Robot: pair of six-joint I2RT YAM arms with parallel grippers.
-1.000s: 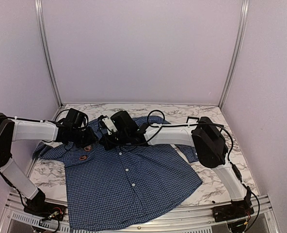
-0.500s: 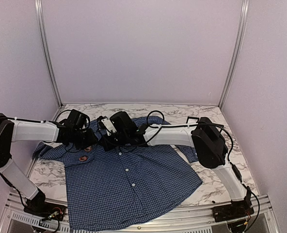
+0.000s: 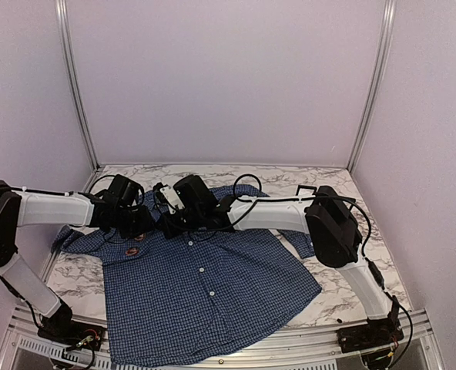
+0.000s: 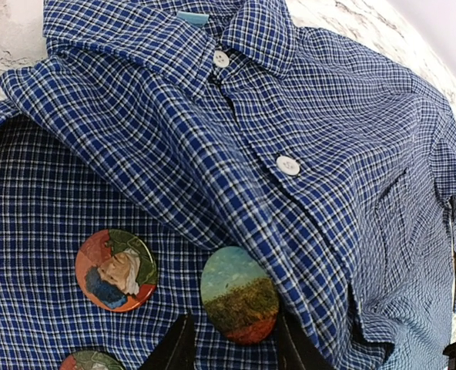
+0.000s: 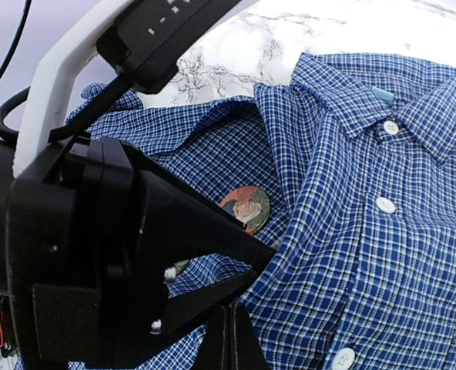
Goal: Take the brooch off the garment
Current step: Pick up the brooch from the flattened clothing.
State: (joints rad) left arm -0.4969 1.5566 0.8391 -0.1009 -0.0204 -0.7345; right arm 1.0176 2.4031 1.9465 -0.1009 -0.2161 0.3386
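On the marble table [image 3: 336, 293] the garment [image 3: 212, 285] lies face up and spread flat, collar [image 4: 251, 31] toward the far wall and hem toward the arm bases. It is a dark blue small-checked shirt with small white buttons [image 4: 288, 165] down a placket that is rucked into a diagonal fold. On its chest panel, beside that fold, sits the brooch [image 4: 239, 294], a round badge with a landscape picture. A portrait badge [image 4: 116, 270] lies just beside it and a third badge [image 4: 89, 361] shows at the frame edge. The left gripper [image 4: 236, 343] stands narrow, one finger either side of the brooch's lower rim; whether it actually pinches the rim I cannot tell. The right gripper [image 5: 228, 339] has its fingers closed together over the cloth, just beside the left one.
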